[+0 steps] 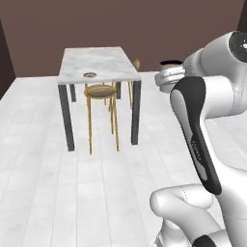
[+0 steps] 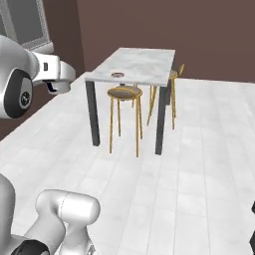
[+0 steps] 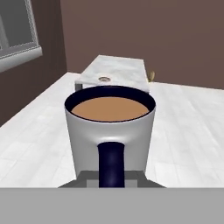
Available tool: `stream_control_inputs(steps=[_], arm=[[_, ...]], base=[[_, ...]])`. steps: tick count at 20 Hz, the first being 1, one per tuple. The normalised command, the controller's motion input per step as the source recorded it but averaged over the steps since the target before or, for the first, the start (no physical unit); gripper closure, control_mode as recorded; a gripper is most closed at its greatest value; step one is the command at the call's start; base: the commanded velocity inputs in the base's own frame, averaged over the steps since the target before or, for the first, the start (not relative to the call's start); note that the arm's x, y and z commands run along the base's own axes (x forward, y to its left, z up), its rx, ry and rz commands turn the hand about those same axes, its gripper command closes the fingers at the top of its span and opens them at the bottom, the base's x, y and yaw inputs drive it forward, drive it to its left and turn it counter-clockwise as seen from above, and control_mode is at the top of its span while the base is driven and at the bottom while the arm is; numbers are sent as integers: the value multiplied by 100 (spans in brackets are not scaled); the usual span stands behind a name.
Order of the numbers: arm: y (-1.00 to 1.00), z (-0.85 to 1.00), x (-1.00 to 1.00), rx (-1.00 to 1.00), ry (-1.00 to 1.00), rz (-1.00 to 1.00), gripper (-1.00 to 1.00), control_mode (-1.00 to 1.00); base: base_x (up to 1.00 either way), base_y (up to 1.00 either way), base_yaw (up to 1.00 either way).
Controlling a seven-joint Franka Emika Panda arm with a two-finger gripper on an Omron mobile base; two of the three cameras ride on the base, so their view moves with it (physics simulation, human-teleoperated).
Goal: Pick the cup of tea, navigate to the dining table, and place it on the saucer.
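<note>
Standing upright in the two-finger gripper (image 3: 111,177), which is clamped around its base, the small grey cylindrical mug of brown tea (image 3: 110,131) turns its dark handle toward the camera. Well beyond the mug, the white marble-topped table (image 1: 103,62) carries the small reddish-brown saucer (image 1: 89,75), with a round tan gold-legged stool (image 1: 100,91) tucked beneath.

The left base view looks forward and down from behind the arm, placing the dining table (image 1: 99,62) well ahead at upper left. The right base view faces the same table (image 2: 137,64) from the same side; both share its stools (image 1: 100,91) and floor. The hand view sits directly behind the cup of tea (image 3: 110,131), very close, facing the distant table.
</note>
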Motion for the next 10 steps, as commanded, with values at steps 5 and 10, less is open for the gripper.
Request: stream_control_inputs(steps=[5, 10], arm=[[0, 0, 0, 0, 0, 0, 100, 100], [0, 0, 0, 0, 0, 0, 100, 100]], base=[[100, 49, -12], [100, 60, -12]])
